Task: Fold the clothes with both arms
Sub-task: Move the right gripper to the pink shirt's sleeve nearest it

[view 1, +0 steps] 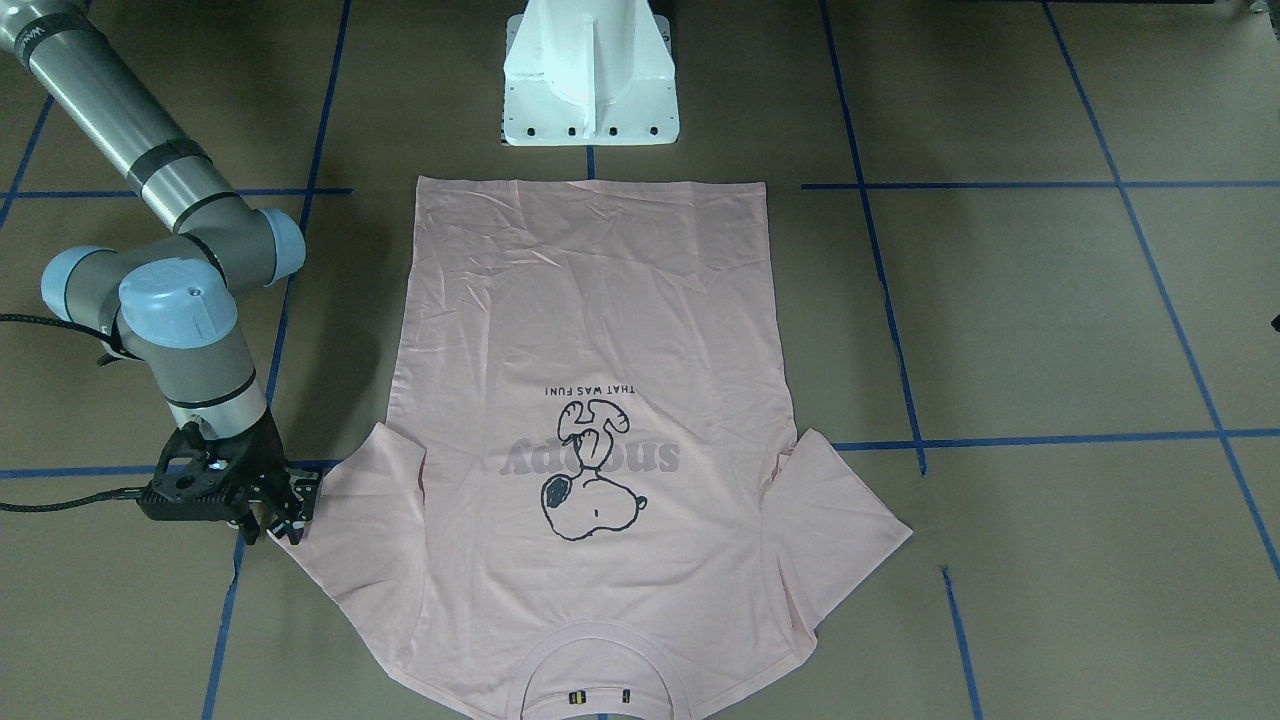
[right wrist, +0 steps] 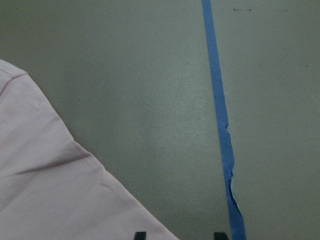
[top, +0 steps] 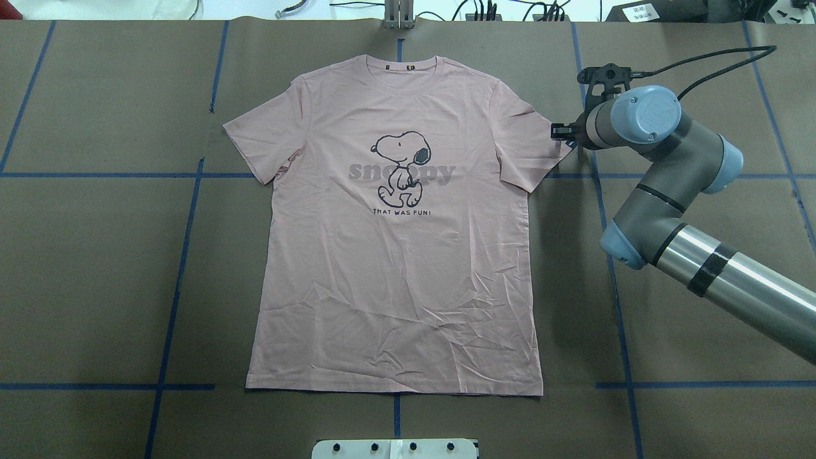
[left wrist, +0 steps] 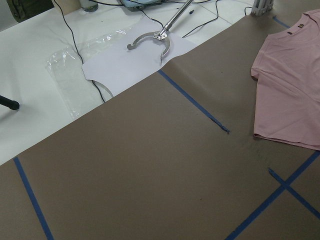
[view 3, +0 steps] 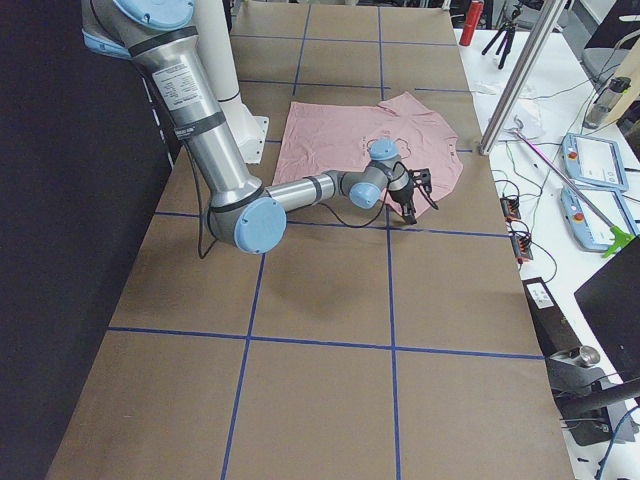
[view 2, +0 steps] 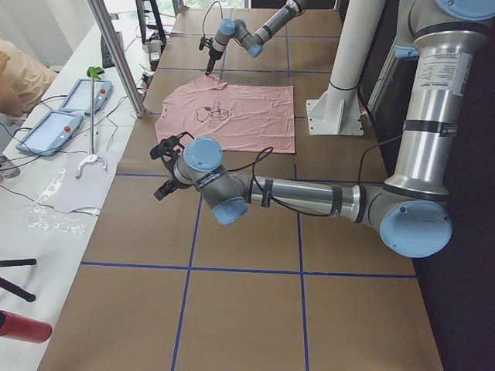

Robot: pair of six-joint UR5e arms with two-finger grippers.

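Note:
The pale pink T-shirt point(top: 395, 268) lies flat and print side up on the brown table, collar at the far edge; it also shows in the front-facing view point(view 1: 600, 330). My right gripper point(view 1: 288, 512) is low at the outer edge of one sleeve point(top: 529, 137). In the right wrist view its two fingertips point(right wrist: 140, 235) stand apart, with the sleeve hem point(right wrist: 50, 190) beside them, so it is open and empty. My left gripper point(view 2: 166, 166) hovers over bare table well away from the shirt. I cannot tell whether it is open or shut. The left wrist view shows the other sleeve point(left wrist: 292, 85).
The white pedestal point(view 1: 590, 80) stands at the shirt's hem end. Blue tape lines point(top: 185, 242) cross the table. A white side bench with tablets point(view 2: 54, 127), a metal grabber tool point(left wrist: 155, 40) and cables runs along the far edge.

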